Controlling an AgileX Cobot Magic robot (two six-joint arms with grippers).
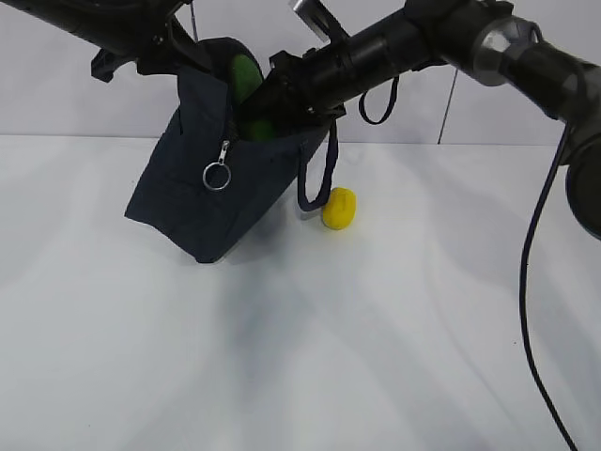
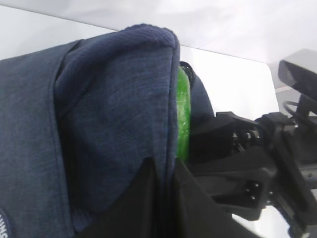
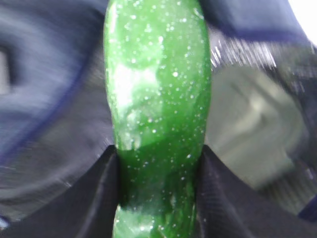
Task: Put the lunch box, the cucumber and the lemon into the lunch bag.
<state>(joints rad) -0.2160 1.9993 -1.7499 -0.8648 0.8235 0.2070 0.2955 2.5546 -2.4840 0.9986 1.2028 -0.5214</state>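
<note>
Cucumber (image 3: 156, 114) — glossy green, clamped in right gripper (image 3: 157, 163); left gripper (image 2: 166, 198) pinches bag (image 2: 89, 124).

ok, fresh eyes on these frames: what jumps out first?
The navy bag, tipped up at the back left of the table with the left gripper pinching its rim. The right gripper pushes a glossy green cucumber into its mouth. A yellow lemon sits alone on the table, just right of the bag.

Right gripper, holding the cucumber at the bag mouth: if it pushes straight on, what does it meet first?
Probably the lunch bag's lining. The right gripper points the cucumber into the bag; a pale shape, perhaps the lunch box, lies beside that line. Depth is unclear.
</note>
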